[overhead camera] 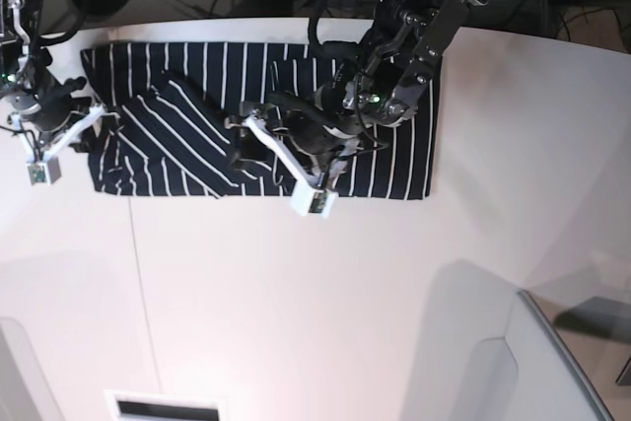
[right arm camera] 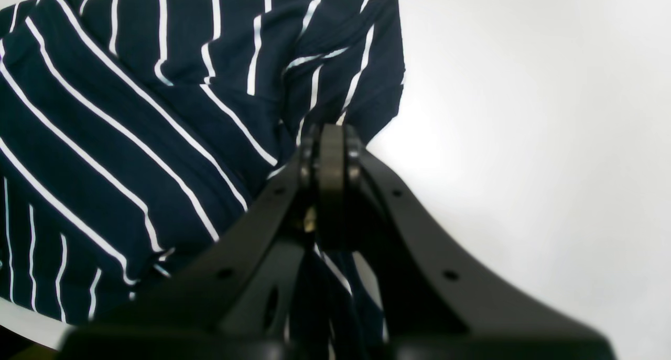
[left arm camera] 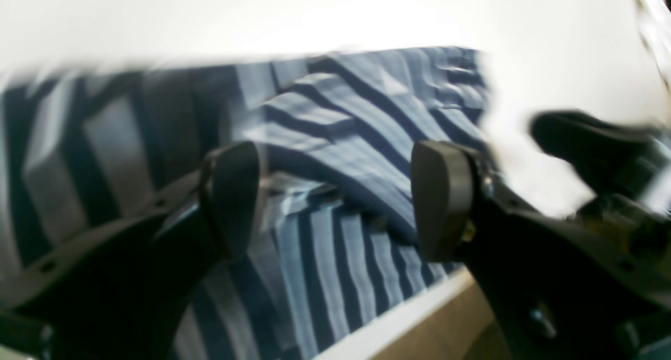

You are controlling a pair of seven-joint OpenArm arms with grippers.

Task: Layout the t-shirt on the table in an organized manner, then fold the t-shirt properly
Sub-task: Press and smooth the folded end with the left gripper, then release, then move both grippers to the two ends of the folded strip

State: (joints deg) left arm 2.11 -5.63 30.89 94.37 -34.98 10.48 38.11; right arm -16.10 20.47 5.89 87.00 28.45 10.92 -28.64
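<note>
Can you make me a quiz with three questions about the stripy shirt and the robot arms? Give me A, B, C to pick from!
1. Where does the t-shirt lie?
A. on the far part of the table
B. on the floor
C. in a box

2. What colour are its stripes?
A. red
B. white
C. yellow

3. How are the left gripper fingers?
A. pressed together
B. apart
C. out of sight

Answers:
1. A, because the base view shows the shirt spread along the table's far edge.
2. B, because the right wrist view shows thin white lines on dark cloth.
3. B, because the left wrist view shows a wide gap between the fingers above the cloth, while the right gripper is closed on the shirt's edge.
</note>
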